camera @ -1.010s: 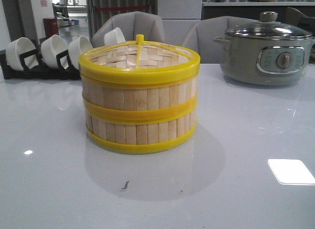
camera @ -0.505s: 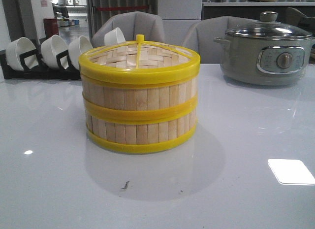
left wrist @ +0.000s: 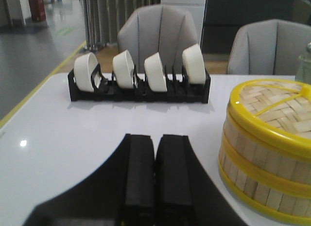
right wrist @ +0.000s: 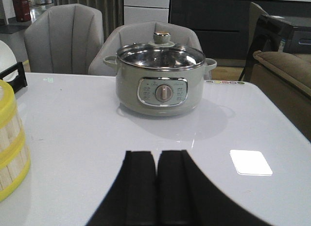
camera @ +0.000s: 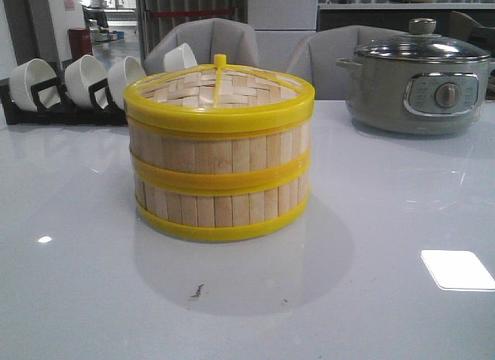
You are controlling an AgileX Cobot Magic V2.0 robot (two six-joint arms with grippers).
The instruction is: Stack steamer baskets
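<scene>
On the table (camera: pixel 387 298), steamer baskets (camera: pixel 219 155) sit stacked.

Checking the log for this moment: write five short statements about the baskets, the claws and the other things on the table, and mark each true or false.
1. The steamer baskets stand stacked one on the other, with a woven lid on top. True.
2. The left claw grips the stack's yellow rim. False: its fingers are shut together on nothing, apart from the stack.
3. The grey electric pot has its glass lid on. True.
4. The white bowls lie loose on the table. False: they stand on edge in a black rack.
5. The right claw is open wide over the pot. False: it is shut and well short of it.
</scene>
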